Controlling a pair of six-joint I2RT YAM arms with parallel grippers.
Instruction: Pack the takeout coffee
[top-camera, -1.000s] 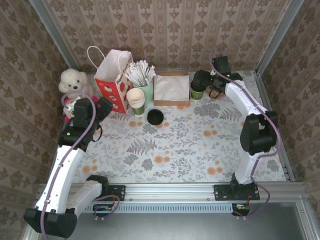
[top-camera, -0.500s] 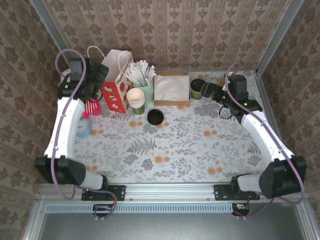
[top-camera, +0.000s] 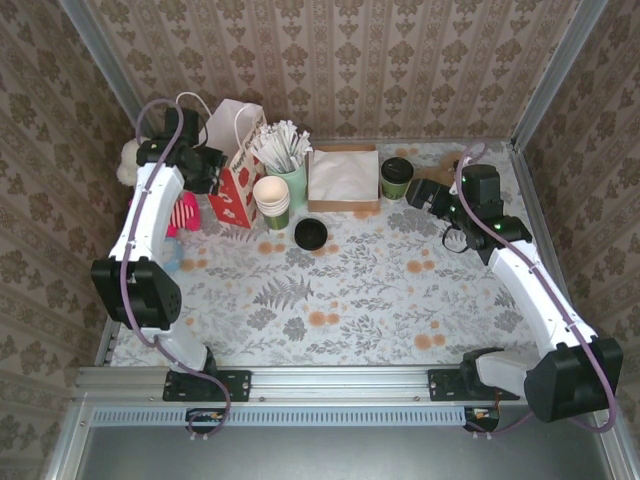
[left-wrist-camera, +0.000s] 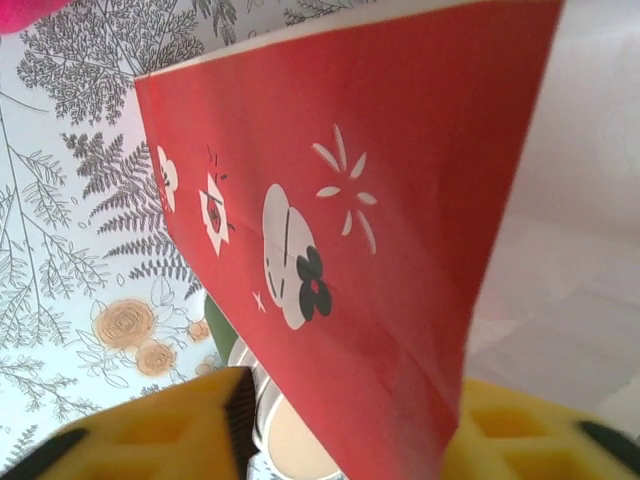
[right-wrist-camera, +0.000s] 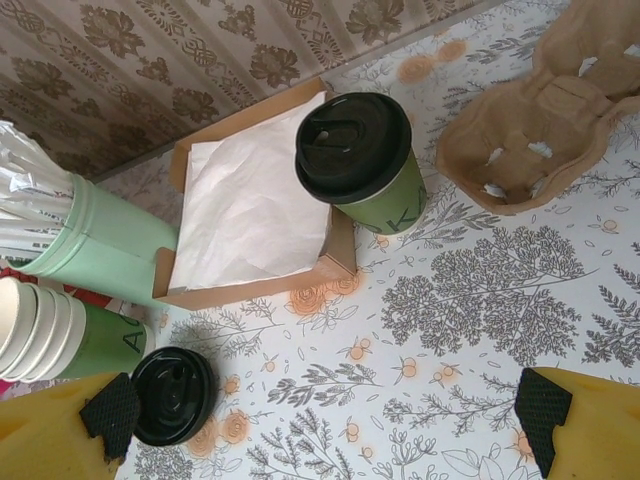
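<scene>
Readying the bag looks like the step in hand. Left fingers (left-wrist-camera: 150, 440) sit either side of the red paper bag (left-wrist-camera: 350, 200) wall near its rim, at back left. There's a wide gap by one pad, the wall isn't pinched yet. Right fingers (right-wrist-camera: 60, 430) are wide apart with nothing in them, aimed at the takeout coffee (right-wrist-camera: 375, 190), near but not touching. Coffee stands upright at the back with its black lid (right-wrist-camera: 352, 145) on, touching the napkin tray (right-wrist-camera: 250, 210), cardboard carrier (right-wrist-camera: 540, 110) on its other side. Spare lid (right-wrist-camera: 172, 395) lies loose by the stacked cups (top-camera: 271, 200). Next, likely: left holds the bag mouth open, right comes in level, closes on the cup body below the lid and keeps it upright on the carry across. Tabletop (top-camera: 350, 300) has a pale floral cloth with a metal rail at the near edge. Patterned beige wallpaper on three sides, aluminium posts in the corners.
</scene>
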